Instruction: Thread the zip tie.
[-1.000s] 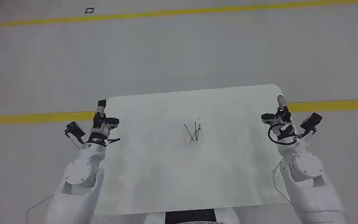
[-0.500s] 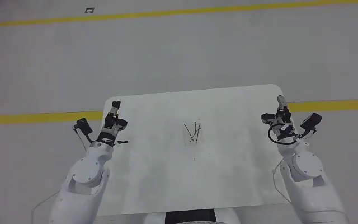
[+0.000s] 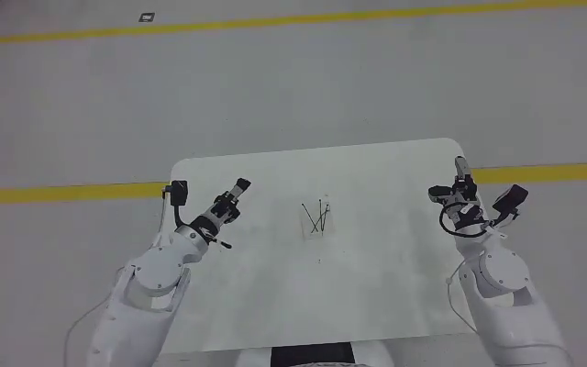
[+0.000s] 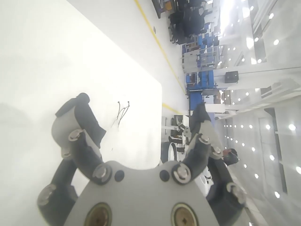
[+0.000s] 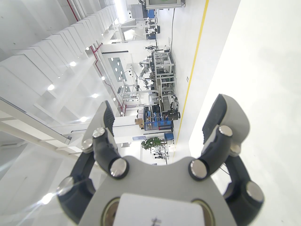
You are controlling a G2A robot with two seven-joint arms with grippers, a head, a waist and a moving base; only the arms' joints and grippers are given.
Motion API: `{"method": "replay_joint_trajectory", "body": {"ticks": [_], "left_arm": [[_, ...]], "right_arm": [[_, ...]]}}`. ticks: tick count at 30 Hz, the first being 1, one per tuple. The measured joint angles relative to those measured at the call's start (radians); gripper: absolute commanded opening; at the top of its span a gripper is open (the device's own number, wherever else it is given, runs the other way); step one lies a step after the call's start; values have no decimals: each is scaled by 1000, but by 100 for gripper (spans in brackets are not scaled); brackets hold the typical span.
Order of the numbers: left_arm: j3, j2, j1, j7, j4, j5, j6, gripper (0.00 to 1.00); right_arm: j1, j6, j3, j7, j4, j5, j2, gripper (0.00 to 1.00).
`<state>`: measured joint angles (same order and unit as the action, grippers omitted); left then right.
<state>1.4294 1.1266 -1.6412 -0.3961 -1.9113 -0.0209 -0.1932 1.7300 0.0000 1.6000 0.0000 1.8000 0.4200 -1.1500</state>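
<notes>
Item, zip ties (image 3: 316, 216): a small loose bunch of thin black ties lying flat on the table, just right of the top view's centre. The strands cross one another and the exact count cannot be told. None is threaded into a loop and nothing touches them.
Zip ties, left wrist view (image 4: 122, 115): seen between the two fingers and well beyond them, small heads at the far ends of the strands.
Table (image 3: 385, 275): white top with rounded corners, filling the lower middle of the top view.
Left gripper (image 3: 240, 186): over the left part of the table, left of centre in the top view, angled toward the ties and well apart from them.
Left gripper, claw state (image 4: 141, 103): fingers spread wide, with nothing between them.
Right gripper (image 3: 459, 167): at the table's right edge, right of centre in the top view, pointing toward the top of the frame and well apart from the ties.
Right gripper, claw state (image 5: 163, 103): fingers spread wide, with nothing held; floor and hall show through the gap.
Floor: pale grey around the table.
Yellow lines: one (image 3: 275, 20) along the top of the top view, another (image 3: 73, 193) crossing mid-frame behind the table.
Small dark plate (image 3: 147, 16): on the floor, upper left of the top view.
</notes>
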Motion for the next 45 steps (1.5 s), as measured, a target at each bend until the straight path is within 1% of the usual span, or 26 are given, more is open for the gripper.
{"method": "replay_joint_trajectory", "body": {"ticks": [4,5,6,9,11,14,15,16,18,20,39,40,41,42,45], "left_arm": [[-1,0,1,3,3,-6,-5,100],[-9,-1,8,5,4,-25,-22,100],[-19,-1,16,-6,0,-40,-35,100],[-49,-4,58,-79,-18,-76,-70,100],[-75,-5,89,-117,-35,-105,-103,100],[-125,-3,133,-157,-52,-136,-140,100],[-141,-3,145,-167,-49,-146,-146,100],[-157,-2,155,-176,-41,-156,-148,100],[-196,0,176,-207,-11,-187,-148,100],[-212,0,185,-221,3,-210,-147,100],[-211,0,185,-219,1,-208,-147,100],[-218,0,191,-226,-5,-213,-147,100],[-233,1,210,-250,-13,-230,-147,100],[-246,2,227,-271,-13,-246,-147,100],[-287,9,283,-334,6,-288,-147,100]], "right_arm": [[0,0,0,0,0,0,0,100],[0,0,0,0,0,0,0,100],[0,0,0,0,0,0,0,100],[0,0,0,0,0,0,0,100],[0,0,0,0,0,0,0,100],[0,0,0,0,0,0,0,100],[0,0,0,0,0,0,0,100],[0,0,0,0,0,0,0,100],[0,0,0,0,0,0,0,100],[0,0,0,0,0,0,0,100],[0,0,0,0,0,0,0,100],[0,0,0,0,0,0,0,100],[0,0,0,0,0,0,0,100],[0,0,0,0,0,0,0,100],[0,0,0,0,0,0,0,100]]}}
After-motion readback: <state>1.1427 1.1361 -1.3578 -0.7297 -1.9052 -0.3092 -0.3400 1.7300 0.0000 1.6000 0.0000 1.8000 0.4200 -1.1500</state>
